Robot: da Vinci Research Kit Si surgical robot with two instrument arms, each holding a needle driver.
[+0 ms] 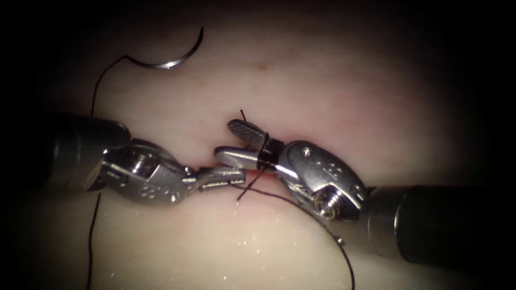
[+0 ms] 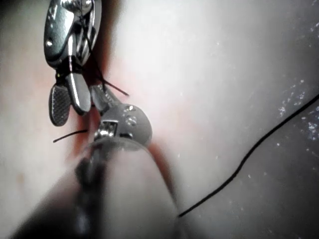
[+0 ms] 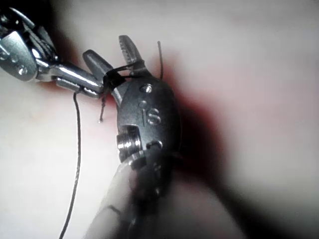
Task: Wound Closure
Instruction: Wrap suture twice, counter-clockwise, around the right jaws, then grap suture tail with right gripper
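Steel jaws on the right arm's tool point(image 1: 243, 144) are sitting spread wide over the cut, with black suture thread point(image 1: 264, 154) looped around their base. Left arm's tool point(image 1: 226, 178) is pressing together, looks like it's pinching that thread by the red-edged cut point(image 1: 215, 164). Curved silver needle point(image 1: 173, 58) is lying loose on the pale pork tissue point(image 1: 333, 80), upper left. Guessing a knot's in progress, nothing tightened yet.

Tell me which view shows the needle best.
The endoscope view. There the whole curved needle lies free on the tissue, far from the cut, held by neither tool, with thread trailing from its end. In the two wrist views I can make out thread and tools, no needle.
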